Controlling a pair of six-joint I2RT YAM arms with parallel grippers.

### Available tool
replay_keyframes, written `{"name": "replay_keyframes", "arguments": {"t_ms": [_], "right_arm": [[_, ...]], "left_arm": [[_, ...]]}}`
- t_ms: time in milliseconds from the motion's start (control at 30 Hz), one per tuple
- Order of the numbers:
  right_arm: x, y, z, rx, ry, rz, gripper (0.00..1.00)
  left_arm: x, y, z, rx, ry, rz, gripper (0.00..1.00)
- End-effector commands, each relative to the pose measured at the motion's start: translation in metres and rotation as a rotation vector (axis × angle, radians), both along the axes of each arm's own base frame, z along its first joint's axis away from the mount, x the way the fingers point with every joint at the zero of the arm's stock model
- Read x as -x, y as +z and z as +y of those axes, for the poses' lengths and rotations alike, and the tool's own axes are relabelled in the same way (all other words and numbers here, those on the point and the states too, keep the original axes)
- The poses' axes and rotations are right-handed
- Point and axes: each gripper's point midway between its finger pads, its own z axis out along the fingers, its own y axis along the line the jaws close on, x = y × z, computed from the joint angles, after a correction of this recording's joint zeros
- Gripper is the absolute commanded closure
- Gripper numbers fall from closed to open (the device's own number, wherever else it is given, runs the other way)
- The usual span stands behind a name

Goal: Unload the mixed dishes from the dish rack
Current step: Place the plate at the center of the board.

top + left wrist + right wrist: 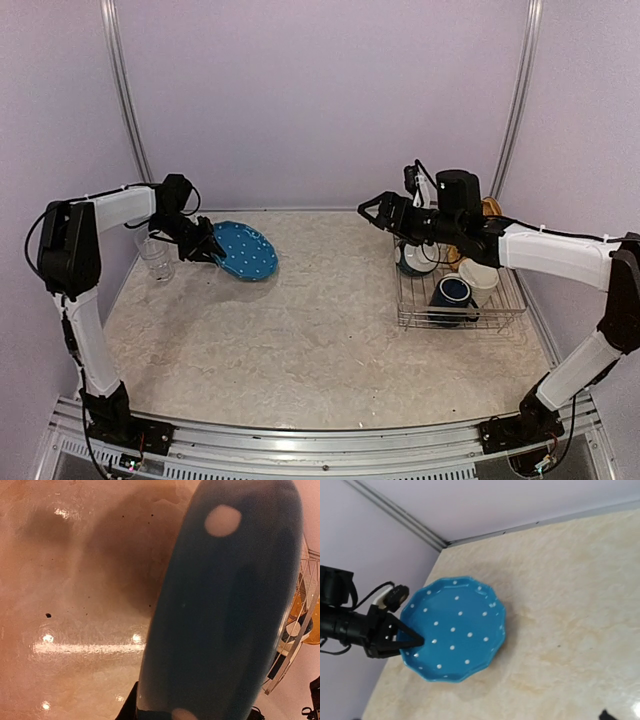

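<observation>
My left gripper (208, 250) is shut on the rim of the blue plate with white dots (246, 251) at the far left of the table and holds it tilted, its free edge low over the table. The right wrist view shows this grip (420, 641) on the plate (455, 630). In the left wrist view the plate (225, 610) fills the middle and right of centre of the frame. A clear glass tumbler (157, 258) stands left of it. My right gripper (374, 210) is open and empty, above the left end of the dish rack (505, 312). The rack holds a dark blue mug (452, 292), a teal bowl (413, 258), a cream mug (479, 274) and an orange-yellow plate (491, 207).
The rack stands at the right side of the table against the right wall; it also shows at the edge of the left wrist view (306, 595). Purple walls close the back and both sides. The tabletop (300, 330) is beige marble.
</observation>
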Motion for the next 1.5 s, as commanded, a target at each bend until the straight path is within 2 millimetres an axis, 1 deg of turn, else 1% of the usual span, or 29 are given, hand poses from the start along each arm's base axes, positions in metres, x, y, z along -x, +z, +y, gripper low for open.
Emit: {"name": "replay_keyframes", "arguments": {"t_ms": [0,133,233,333,533,633,700,767,833,1000,1067,1133,1167,1200,1233,1267,1300,1333,1367,1433,1467], "right_arm": [[0.005,-0.008,-0.018,0.088,-0.043,-0.012,0.00],[0.009,-0.005,-0.025,0.105,-0.060,-0.030,0.00],[0.012,-0.002,-0.031,0.122,-0.078,-0.042,0.00],[0.016,0.007,-0.038,0.131,-0.096,-0.069,0.00],[0.024,0.018,-0.054,0.151,-0.139,-0.112,0.00],[0.028,0.021,-0.063,0.155,-0.163,-0.128,0.00],[0.031,0.023,-0.069,0.157,-0.180,-0.138,0.00],[0.035,0.021,-0.073,0.175,-0.188,-0.132,0.00],[0.037,0.022,-0.076,0.184,-0.189,-0.136,0.00],[0.040,0.026,-0.089,0.210,-0.237,-0.154,0.00],[0.041,0.025,-0.093,0.230,-0.248,-0.155,0.00],[0.042,0.023,-0.100,0.276,-0.264,-0.151,0.00],[0.042,0.020,-0.104,0.309,-0.276,-0.143,0.00],[0.042,0.019,-0.110,0.346,-0.292,-0.141,0.00],[0.042,0.018,-0.117,0.380,-0.315,-0.131,0.00],[0.043,0.016,-0.125,0.427,-0.338,-0.122,0.00],[0.044,0.015,-0.134,0.467,-0.370,-0.112,0.00],[0.045,0.014,-0.143,0.509,-0.397,-0.099,0.00],[0.047,0.011,-0.152,0.554,-0.422,-0.086,0.00],[0.050,0.009,-0.172,0.640,-0.479,-0.056,0.00],[0.051,0.007,-0.182,0.682,-0.512,-0.043,0.00]], "left_arm": [[-0.019,0.015,-0.001,-0.023,-0.044,-0.087,1.00],[-0.023,0.003,0.004,-0.068,-0.045,-0.073,1.00],[-0.027,-0.008,0.015,-0.130,-0.038,-0.064,0.97],[-0.032,-0.016,0.026,-0.187,-0.032,-0.055,0.94],[-0.035,-0.034,0.043,-0.299,-0.036,-0.034,0.74],[-0.037,-0.042,0.055,-0.352,-0.028,-0.018,0.68],[-0.036,-0.046,0.061,-0.372,-0.024,-0.004,0.66],[-0.036,-0.049,0.063,-0.380,-0.021,0.004,0.65],[-0.036,-0.049,0.065,-0.393,-0.019,0.002,0.64],[-0.036,-0.048,0.077,-0.462,-0.007,0.006,0.56],[-0.035,-0.044,0.079,-0.476,-0.006,-0.006,0.52],[-0.035,-0.031,0.075,-0.484,-0.016,-0.046,0.47],[-0.034,-0.021,0.071,-0.485,-0.022,-0.073,0.44],[-0.034,-0.006,0.064,-0.485,-0.032,-0.120,0.41],[-0.032,0.003,0.056,-0.481,-0.050,-0.155,0.37],[-0.030,0.017,0.047,-0.474,-0.067,-0.203,0.35],[-0.027,0.027,0.036,-0.465,-0.092,-0.244,0.32],[-0.023,0.046,0.025,-0.448,-0.112,-0.306,0.30],[-0.017,0.054,0.014,-0.434,-0.140,-0.339,0.28],[-0.005,0.087,-0.007,-0.395,-0.187,-0.444,0.24],[0.000,0.097,-0.017,-0.376,-0.212,-0.483,0.23]]}}
